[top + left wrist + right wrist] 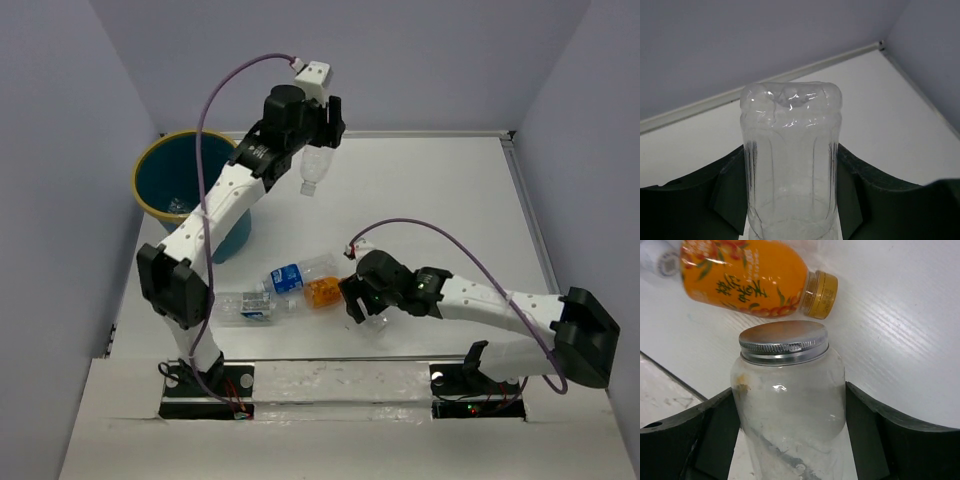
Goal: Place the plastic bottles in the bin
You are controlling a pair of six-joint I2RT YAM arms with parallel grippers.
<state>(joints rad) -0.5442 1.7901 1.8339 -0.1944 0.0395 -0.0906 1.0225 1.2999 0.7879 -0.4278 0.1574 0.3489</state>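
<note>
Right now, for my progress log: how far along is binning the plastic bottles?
Done: something pale, likely a bottle, lies in the round teal yellow-rimmed bin. In hand: the left hand holds a clear plastic bottle near the bin; the right hand grips a clear silver-capped bottle. Left: a blue-labelled bottle, an orange bottle and another labelled clear bottle on the table.

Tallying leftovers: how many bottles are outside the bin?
5: clear bottle in left gripper, silver-capped bottle in right gripper, orange bottle and two labelled bottles on the table. Some may be hidden.
</note>
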